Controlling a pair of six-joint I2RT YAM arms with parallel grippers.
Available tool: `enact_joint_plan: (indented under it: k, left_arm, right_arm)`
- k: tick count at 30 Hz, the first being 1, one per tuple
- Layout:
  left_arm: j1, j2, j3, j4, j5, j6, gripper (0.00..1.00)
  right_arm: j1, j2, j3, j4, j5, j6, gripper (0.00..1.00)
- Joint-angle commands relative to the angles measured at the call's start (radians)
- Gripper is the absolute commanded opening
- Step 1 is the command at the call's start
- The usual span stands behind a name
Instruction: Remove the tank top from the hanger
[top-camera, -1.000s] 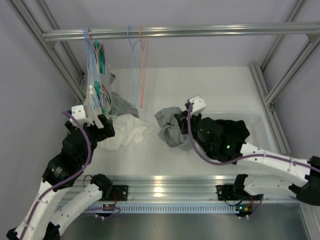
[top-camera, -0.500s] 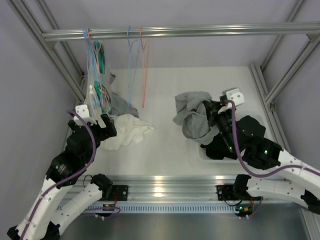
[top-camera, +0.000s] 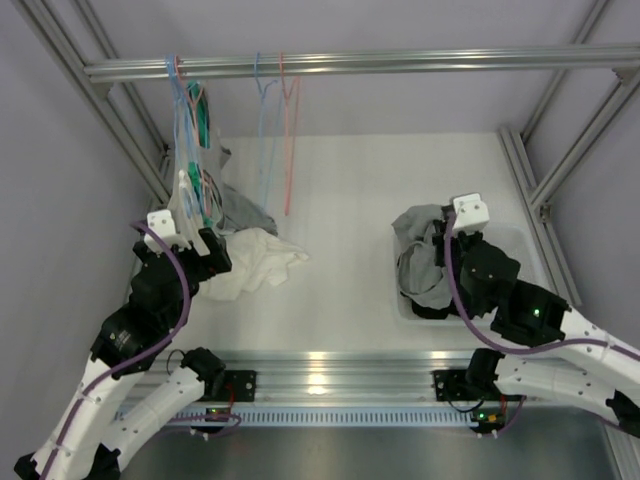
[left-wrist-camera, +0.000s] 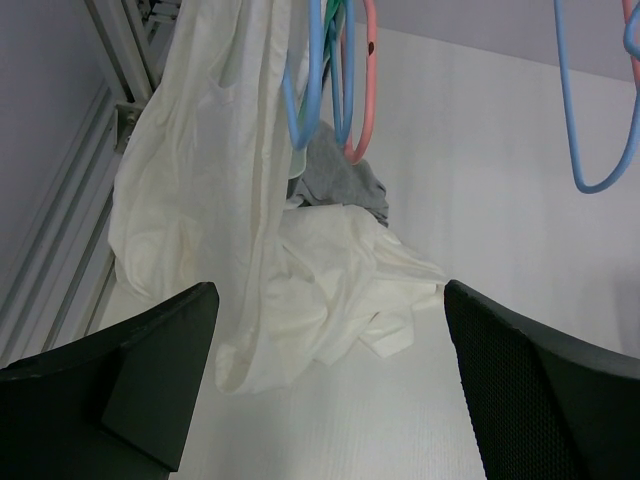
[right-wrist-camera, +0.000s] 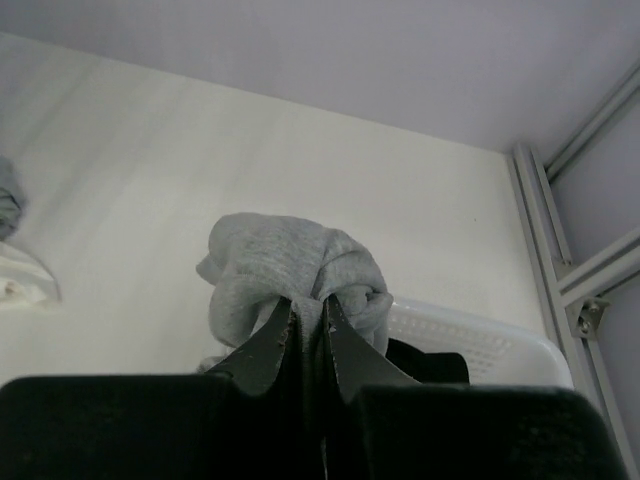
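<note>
The grey tank top (top-camera: 415, 258) is already off its hanger: it is bunched into a wad and pinched between the right arm's fingers (right-wrist-camera: 295, 340), which are closed tight on a fold of it. It hangs at the near-left corner of the white bin (top-camera: 518, 240) on the right side of the worktop (top-camera: 340, 200), well apart from the rail (top-camera: 400, 62). In the right wrist view something dark (right-wrist-camera: 430, 362) lies in the bin behind the wad. On the rail a blue hanger (top-camera: 263, 130) and a pink hanger (top-camera: 288, 140) hang bare, so the pulling-off step looks finished for this garment. What seems left is to let it drop into the bin. The left arm's fingers (top-camera: 205, 250) are spread wide and grip nothing; they face a white garment (left-wrist-camera: 230, 200) that still hangs from the cluster of hangers at the far left, its lower part pooled on the worktop beside another grey cloth (left-wrist-camera: 340, 182). That white piece probably needs taking down too, though that is only a judgement.
</note>
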Motion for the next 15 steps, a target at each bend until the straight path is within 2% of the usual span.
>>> enact_joint_plan:
  k: [1, 4, 8, 15]
  left_arm:
    - [0.001, -0.005, -0.001, 0.047, -0.008, 0.006, 0.99]
    - [0.001, -0.005, 0.001, 0.049, -0.005, 0.009, 0.99]
    - [0.001, -0.007, 0.001, 0.049, 0.004, 0.011, 0.99]
    - [-0.001, -0.005, 0.001, 0.052, 0.013, 0.014, 0.99]
  right_arm:
    - [-0.05, 0.03, -0.043, -0.048, 0.018, 0.046, 0.0]
    - [-0.152, 0.042, -0.094, -0.056, -0.094, 0.124, 0.0]
    - [-0.293, 0.053, -0.149, -0.057, -0.155, 0.181, 0.0]
    - [-0.332, 0.09, -0.243, -0.054, -0.184, 0.187, 0.0]
